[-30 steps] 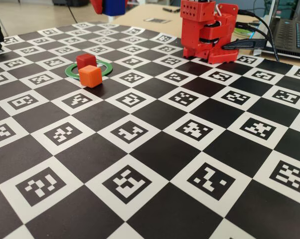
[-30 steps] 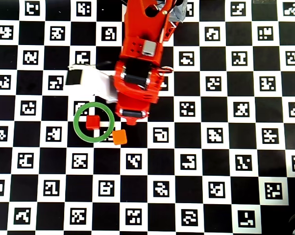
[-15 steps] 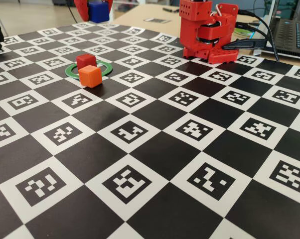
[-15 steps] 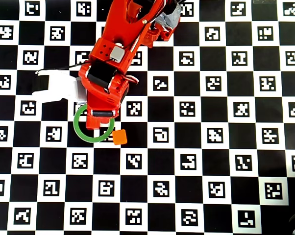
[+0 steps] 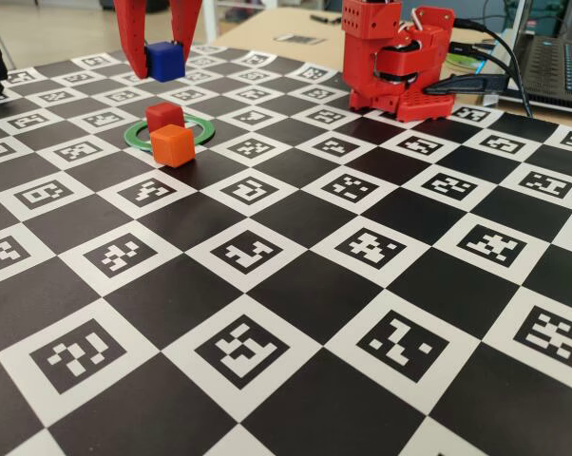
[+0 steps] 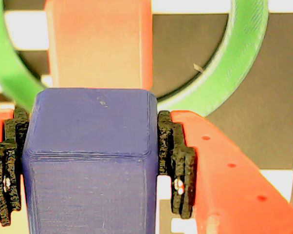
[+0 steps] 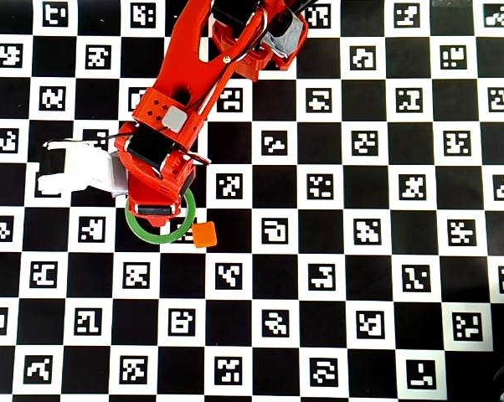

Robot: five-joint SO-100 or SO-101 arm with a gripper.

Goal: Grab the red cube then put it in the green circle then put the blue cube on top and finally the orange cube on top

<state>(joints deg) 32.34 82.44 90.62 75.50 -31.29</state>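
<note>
The red arm (image 7: 203, 79) reaches from its base (image 5: 397, 59) at the far edge of the table, slanting toward the lower left in the overhead view, with the wrist bent so that the gripper (image 5: 161, 59) points straight down. The jaws are clamped on the blue cube (image 5: 163, 60), one on each side. In the wrist view the black pads (image 6: 178, 163) press flat against the blue cube's two opposite faces. In the fixed view the gripper hangs in the air above the green circle (image 5: 137, 138), clear of the table. In the overhead view the gripper's body covers most of the green circle.
</note>
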